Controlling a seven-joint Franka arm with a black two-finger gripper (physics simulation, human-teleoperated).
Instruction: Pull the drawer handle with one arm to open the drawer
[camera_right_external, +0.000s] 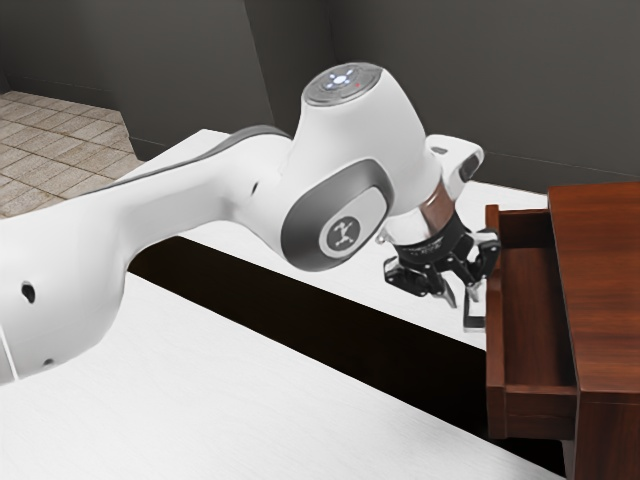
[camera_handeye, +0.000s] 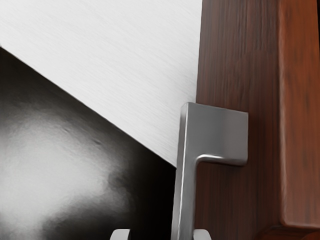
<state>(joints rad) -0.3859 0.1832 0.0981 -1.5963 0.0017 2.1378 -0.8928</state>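
Observation:
A dark wooden cabinet stands at the exterior view's right. Its drawer juts out toward the arm, its inside showing. On the drawer front sits a grey metal handle, also visible as the handle under my hand. My black gripper hangs right at that handle. In the wrist view the handle bar runs between my two fingertips, close to one and apart from the other. The gripper is open around the bar.
The cabinet rests on a white table with a dark gap between two tabletop parts. My white arm crosses from the exterior view's left. A tiled floor lies at the far left.

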